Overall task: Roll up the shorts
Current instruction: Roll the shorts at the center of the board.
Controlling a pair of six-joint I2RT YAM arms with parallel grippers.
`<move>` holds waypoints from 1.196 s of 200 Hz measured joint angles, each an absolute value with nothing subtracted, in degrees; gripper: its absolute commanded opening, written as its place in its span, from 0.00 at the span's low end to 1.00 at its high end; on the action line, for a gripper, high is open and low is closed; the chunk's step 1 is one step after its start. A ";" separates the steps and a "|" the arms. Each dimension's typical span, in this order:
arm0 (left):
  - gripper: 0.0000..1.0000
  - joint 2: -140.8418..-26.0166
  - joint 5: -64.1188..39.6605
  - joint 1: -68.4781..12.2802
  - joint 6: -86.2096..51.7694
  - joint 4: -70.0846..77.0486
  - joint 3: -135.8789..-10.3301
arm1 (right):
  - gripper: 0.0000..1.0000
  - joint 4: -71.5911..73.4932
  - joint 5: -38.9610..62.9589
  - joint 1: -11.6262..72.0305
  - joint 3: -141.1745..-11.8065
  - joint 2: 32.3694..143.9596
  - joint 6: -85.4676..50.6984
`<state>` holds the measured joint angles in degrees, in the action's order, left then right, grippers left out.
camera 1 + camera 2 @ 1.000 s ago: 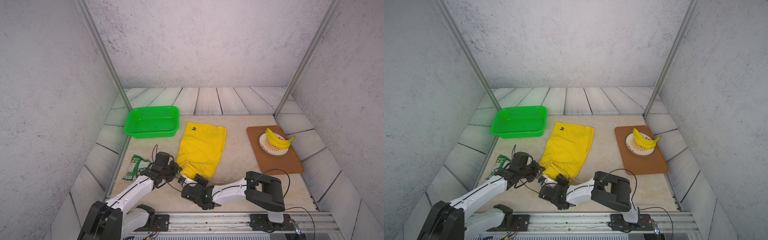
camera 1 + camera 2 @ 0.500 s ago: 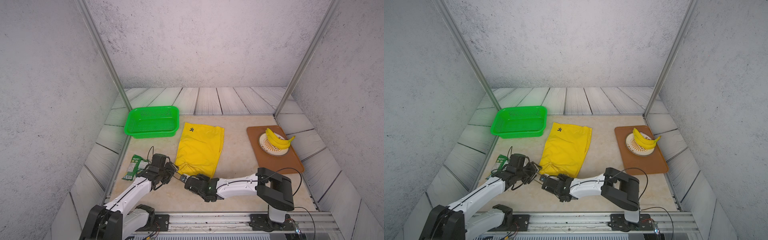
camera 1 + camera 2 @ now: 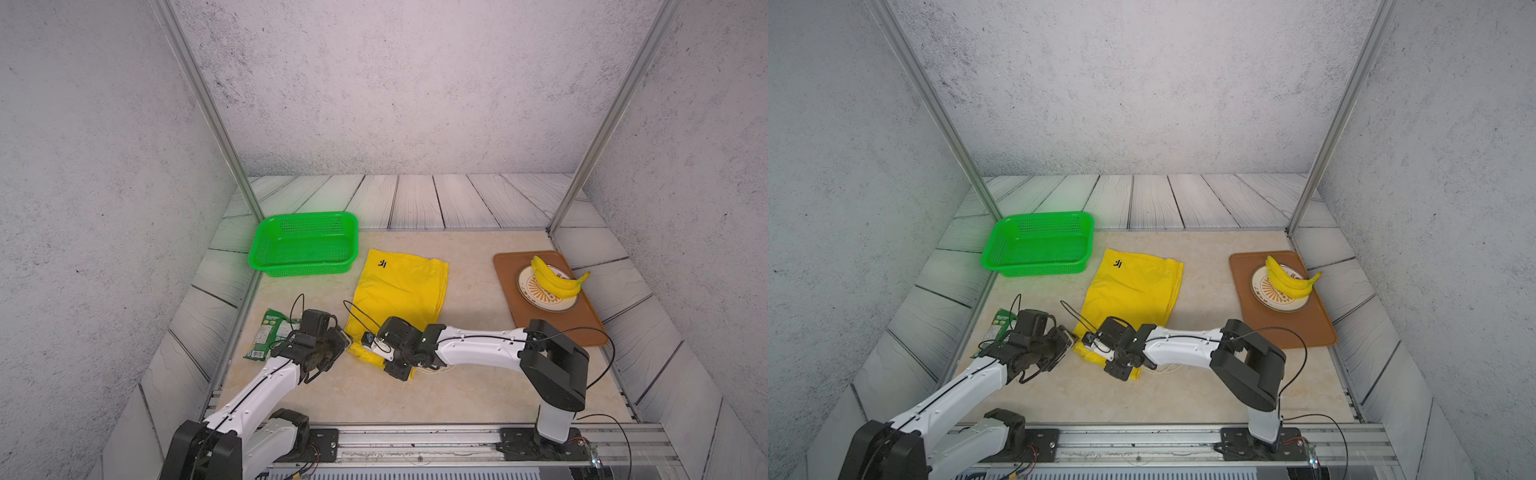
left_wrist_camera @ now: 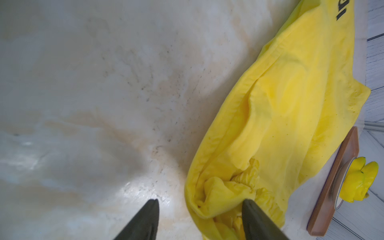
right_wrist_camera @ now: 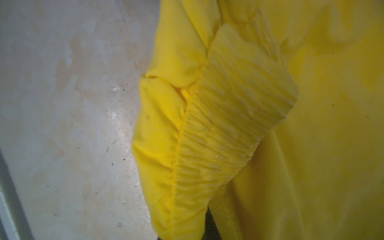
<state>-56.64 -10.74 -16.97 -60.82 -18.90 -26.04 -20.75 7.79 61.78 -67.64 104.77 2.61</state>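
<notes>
The yellow shorts [image 3: 399, 291] [image 3: 1133, 291] lie mid-table, black logo at the far end and bunched waistband at the near end. My right gripper [image 3: 369, 340] [image 3: 1090, 338] sits on that near end. In the right wrist view the gathered waistband [image 5: 228, 114] drapes over the jaws, which are shut on it, and only a dark sliver of them shows. My left gripper [image 4: 201, 200] [image 3: 344, 341] stands open at the shorts' near left corner. One of its fingers [image 4: 255, 218] is over the folded fabric [image 4: 291, 104], the other over bare table. A whitish drawstring [image 3: 436, 371] trails under the right arm.
A green basket [image 3: 303, 245] stands at the back left. A green snack packet [image 3: 266, 332] lies beside my left arm. At the right, a brown tray [image 3: 557, 328] carries a plate with bananas [image 3: 555, 278]. Metal posts and the front rail frame the table.
My left gripper has opened and let go of the shorts' corner. My right arm has turned at the wrist, almost on the spot, with the waistband still in its gripper.
</notes>
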 measured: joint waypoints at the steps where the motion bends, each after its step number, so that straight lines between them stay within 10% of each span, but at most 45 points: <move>1: 0.75 -56.51 -10.68 -16.97 -60.84 -18.98 -26.06 | 0.00 -20.80 8.08 61.63 -67.68 104.77 2.57; 124: 0.77 -40.36 -12.99 -16.99 -56.95 -19.62 -19.73 | 0.00 -11.31 54.41 44.86 -71.59 118.19 -12.84; 239: 0.89 -61.54 -15.86 -18.52 -56.80 5.28 -17.19 | 0.00 -4.36 61.01 41.43 -70.06 120.77 -20.43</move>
<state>-61.54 -15.86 -18.52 -56.80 5.28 -17.19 -4.36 61.01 41.43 -70.06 120.77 -20.43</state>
